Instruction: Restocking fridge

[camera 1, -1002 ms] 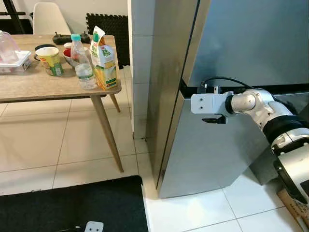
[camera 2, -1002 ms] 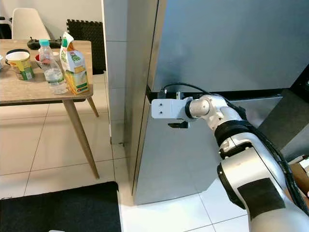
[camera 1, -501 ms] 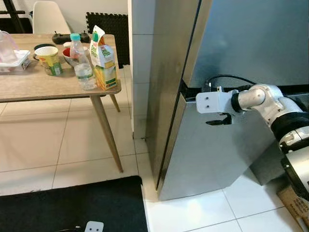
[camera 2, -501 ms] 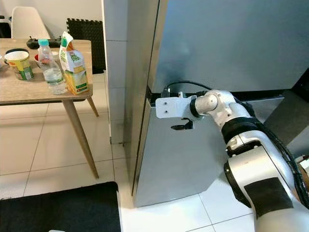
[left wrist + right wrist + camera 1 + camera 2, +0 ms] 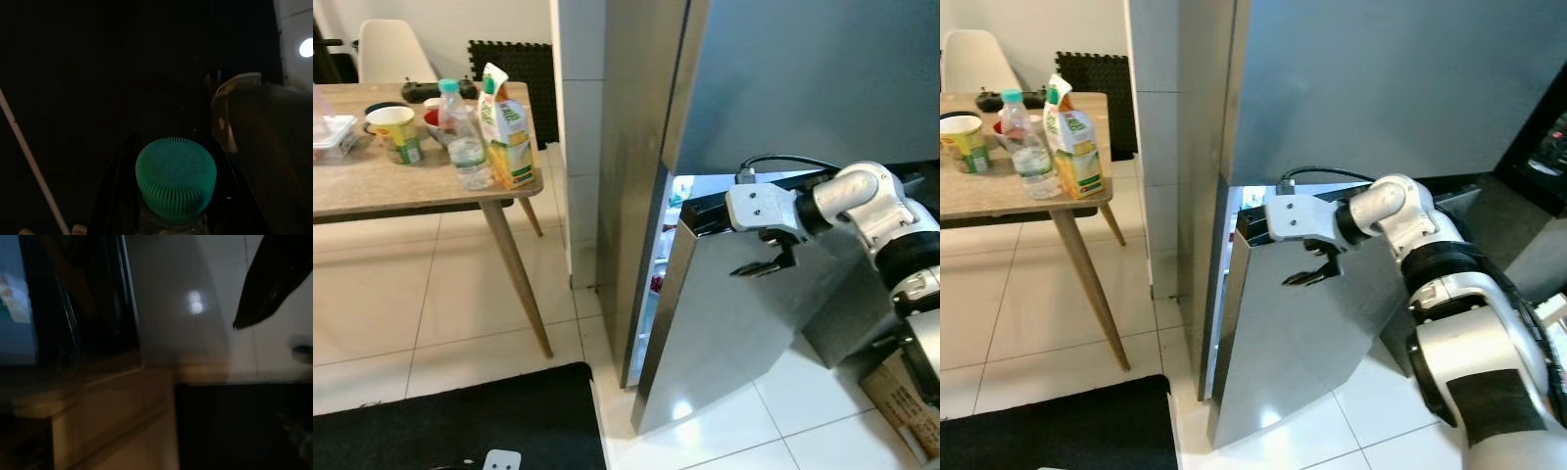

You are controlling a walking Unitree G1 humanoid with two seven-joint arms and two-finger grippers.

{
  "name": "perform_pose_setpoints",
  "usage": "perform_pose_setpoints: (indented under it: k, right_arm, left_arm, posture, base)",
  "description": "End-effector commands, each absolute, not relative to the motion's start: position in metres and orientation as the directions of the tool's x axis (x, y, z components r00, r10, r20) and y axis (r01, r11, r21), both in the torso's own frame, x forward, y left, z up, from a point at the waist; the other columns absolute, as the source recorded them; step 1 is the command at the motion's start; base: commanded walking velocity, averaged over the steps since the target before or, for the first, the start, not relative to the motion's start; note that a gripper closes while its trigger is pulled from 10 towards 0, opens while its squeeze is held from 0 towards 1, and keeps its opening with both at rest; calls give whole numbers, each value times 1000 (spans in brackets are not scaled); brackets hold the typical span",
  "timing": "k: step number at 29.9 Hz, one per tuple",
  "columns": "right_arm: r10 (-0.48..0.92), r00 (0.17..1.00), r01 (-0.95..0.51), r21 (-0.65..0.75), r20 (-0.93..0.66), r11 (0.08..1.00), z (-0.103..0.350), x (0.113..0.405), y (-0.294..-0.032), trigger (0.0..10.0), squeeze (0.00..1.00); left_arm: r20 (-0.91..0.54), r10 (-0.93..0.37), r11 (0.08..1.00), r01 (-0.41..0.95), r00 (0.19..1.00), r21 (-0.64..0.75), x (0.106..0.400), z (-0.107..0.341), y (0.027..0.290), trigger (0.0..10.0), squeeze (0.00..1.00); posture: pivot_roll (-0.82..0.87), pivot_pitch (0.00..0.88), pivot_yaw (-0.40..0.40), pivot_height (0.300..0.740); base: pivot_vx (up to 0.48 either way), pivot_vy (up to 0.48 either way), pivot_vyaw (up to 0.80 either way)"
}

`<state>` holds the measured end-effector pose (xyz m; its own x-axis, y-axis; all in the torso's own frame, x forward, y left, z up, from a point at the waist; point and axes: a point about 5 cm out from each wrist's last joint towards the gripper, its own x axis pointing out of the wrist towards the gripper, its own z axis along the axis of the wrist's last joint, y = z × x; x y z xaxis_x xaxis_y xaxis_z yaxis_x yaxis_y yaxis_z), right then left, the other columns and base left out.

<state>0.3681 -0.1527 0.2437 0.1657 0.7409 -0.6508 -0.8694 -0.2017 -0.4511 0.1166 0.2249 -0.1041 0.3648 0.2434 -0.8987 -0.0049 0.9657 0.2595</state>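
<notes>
Pulling at the top edge of the lower brushed-steel fridge door point(image 5: 744, 323), the right gripper point(image 5: 766, 266) sits right of centre in the left eye view, only one of its two black fingers showing in front of the door face, pointing left. Whether they are parted or pressed together cannot be told from here. The door stands partly ajar, a lit strip of interior showing at mid-frame.

The main risk is a lost hold: the fingers seem hooked rather than clamped, so the door could slip free and swing shut. Swung wide, it could also strike the cardboard box point(image 5: 901, 406) at the lower right.

The left gripper point(image 5: 176, 196) is closed around a clear plastic bottle with a green ribbed cap point(image 5: 176, 178), seen in near darkness low in the left wrist view; a loosened grip would drop it.

On the wooden table point(image 5: 372, 181) at upper left wait a clear water bottle point(image 5: 465, 137) and a yellow-green juice carton point(image 5: 506, 127).

The fridge shelves are mostly hidden, and the right wrist view is blurred.
</notes>
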Motion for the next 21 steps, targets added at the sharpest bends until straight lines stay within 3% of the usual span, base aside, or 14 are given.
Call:
perform_pose_setpoints:
  k: [1,4,6,9,11,14,15,17,18,21]
  right_arm:
    - [860,62,-862,-461,-507,-210,271,356,-146,10000,0]
    - [860,62,-862,-461,-507,-210,271,356,-146,10000,0]
    - [955,-85,-841,-494,-284,-222,305,338,-139,10000,0]
    - [970,-102,-832,-517,-219,-204,315,337,-137,10000,0]
    - [976,-88,-821,-540,-199,-184,317,340,-135,10000,0]
    - [947,68,-811,-570,-313,-130,298,361,-127,10000,0]
    - [927,112,-812,-571,-359,-122,292,365,-127,8000,0]
    - [917,127,-817,-564,-379,-120,290,365,-129,8000,0]
    - [898,149,-820,-559,-414,-122,287,364,-131,0,0]
    - [881,167,-823,-554,-443,-122,285,363,-134,0,0]
  left_arm:
    - [-915,216,972,14,339,235,109,-108,217,10000,0]
    - [-915,216,972,14,339,235,109,-108,217,10000,0]
    - [-916,215,972,14,339,233,109,-108,216,10000,0]
    - [-915,214,972,15,341,233,110,-108,216,10000,0]
    - [-915,214,972,15,342,233,110,-108,216,10000,0]
    - [-914,212,972,21,345,233,111,-108,215,10000,0]
    - [-914,212,972,23,345,233,111,-108,216,10000,0]
    - [-914,211,972,24,345,234,111,-108,216,10000,0]
    - [-915,211,972,25,345,234,111,-108,216,10000,0]
    - [-915,211,972,26,345,234,111,-108,216,10000,0]
  posture:
    - [-26,0,-111,740]
    - [-26,0,-111,740]
    - [-29,0,-111,740]
    - [-30,0,-110,740]
    - [-33,0,-109,740]
    - [-33,0,-109,740]
    - [-35,0,-104,740]
    - [-35,0,-104,740]
    - [-33,0,-106,740]
    - [-32,0,-106,740]
  base:
    - [0,0,0]
    - [0,0,0]
    - [0,0,0]
    - [0,0,0]
    - [0,0,0]
    - [0,0,0]
    - [0,0,0]
    - [0,0,0]
    - [0,0,0]
    - [0,0,0]
